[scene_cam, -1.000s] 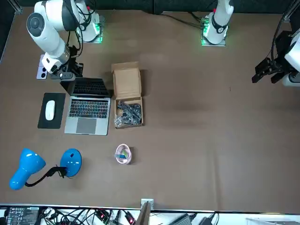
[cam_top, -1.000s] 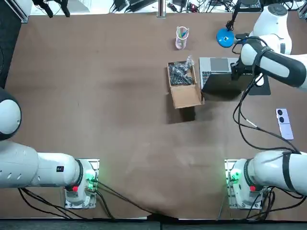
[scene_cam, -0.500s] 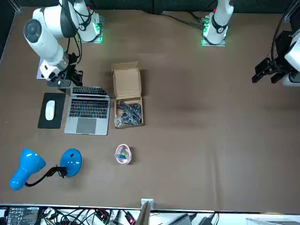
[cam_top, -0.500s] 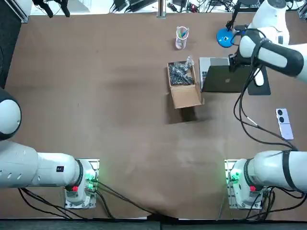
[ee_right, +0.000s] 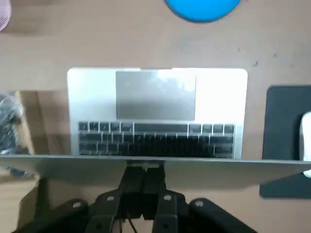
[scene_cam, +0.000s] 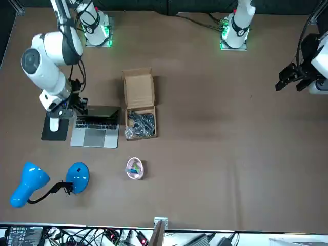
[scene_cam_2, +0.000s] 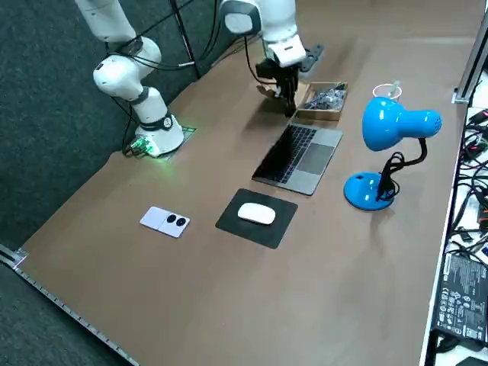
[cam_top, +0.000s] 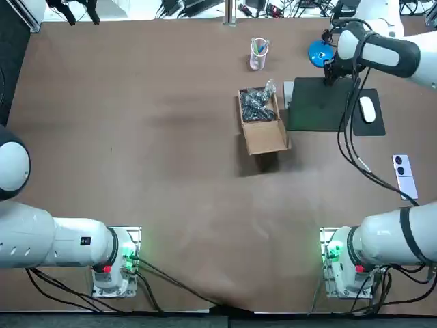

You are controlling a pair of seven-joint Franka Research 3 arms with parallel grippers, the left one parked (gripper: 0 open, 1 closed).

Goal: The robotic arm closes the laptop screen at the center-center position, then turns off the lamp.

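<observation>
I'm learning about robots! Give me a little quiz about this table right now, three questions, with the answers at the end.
1. True or false: the laptop is fully shut.
2. What lies on the black mouse pad? A) a white mouse B) a pen cup C) a cardboard box
3. Fill the gap: the right gripper, fingers shut, pushes on the laptop's ____ from behind.

Key
1. False: it is partly open and the keyboard shows.
2. A
3. lid
</observation>
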